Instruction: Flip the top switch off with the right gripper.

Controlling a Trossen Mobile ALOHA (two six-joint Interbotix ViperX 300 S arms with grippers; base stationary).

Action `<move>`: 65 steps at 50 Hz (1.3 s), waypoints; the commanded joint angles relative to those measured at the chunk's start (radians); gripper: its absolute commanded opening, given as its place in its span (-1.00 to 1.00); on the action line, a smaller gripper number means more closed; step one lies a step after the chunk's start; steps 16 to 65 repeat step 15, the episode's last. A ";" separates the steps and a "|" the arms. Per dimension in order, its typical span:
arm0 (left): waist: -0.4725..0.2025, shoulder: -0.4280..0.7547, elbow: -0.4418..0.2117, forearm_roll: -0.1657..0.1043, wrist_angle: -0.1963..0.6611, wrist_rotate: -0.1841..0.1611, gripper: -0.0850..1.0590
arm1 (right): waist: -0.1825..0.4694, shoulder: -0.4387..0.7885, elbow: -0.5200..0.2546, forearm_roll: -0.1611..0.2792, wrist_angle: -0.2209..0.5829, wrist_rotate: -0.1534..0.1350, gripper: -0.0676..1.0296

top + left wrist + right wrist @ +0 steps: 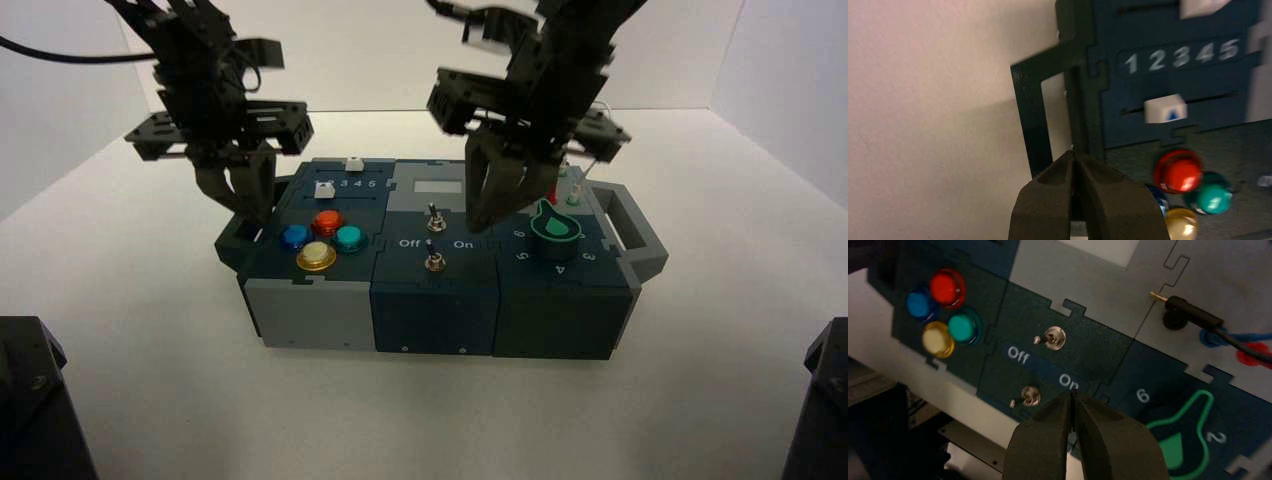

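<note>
The top switch [433, 214] is a small silver toggle in the box's middle panel, just below the grey display window. In the right wrist view its lever [1047, 339] leans toward the "Off" lettering. My right gripper [483, 222] is shut and empty. It hangs just right of the top switch, over the "On" lettering, and does not touch the switch. Its closed tips show in the right wrist view [1073, 394]. My left gripper [245, 208] is shut and empty over the box's left handle [1030, 117].
A second silver toggle [1029, 396] sits below the top one and also leans toward "Off". The green pointed knob [555, 224] is right of my right gripper. Several coloured push buttons [322, 240] and two white sliders [1165, 109] lie on the left. Plugged wires [1198, 317] sit at the back right.
</note>
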 commanded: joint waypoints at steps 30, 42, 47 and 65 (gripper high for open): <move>-0.005 -0.058 -0.020 0.003 0.018 -0.006 -0.91 | 0.003 -0.041 -0.015 -0.006 0.011 -0.044 -0.92; -0.005 -0.058 -0.020 0.003 0.018 -0.006 -0.91 | 0.003 -0.041 -0.015 -0.006 0.011 -0.044 -0.92; -0.005 -0.058 -0.020 0.003 0.018 -0.006 -0.91 | 0.003 -0.041 -0.015 -0.006 0.011 -0.044 -0.92; -0.005 -0.058 -0.020 0.003 0.018 -0.006 -0.91 | 0.003 -0.041 -0.015 -0.006 0.011 -0.044 -0.92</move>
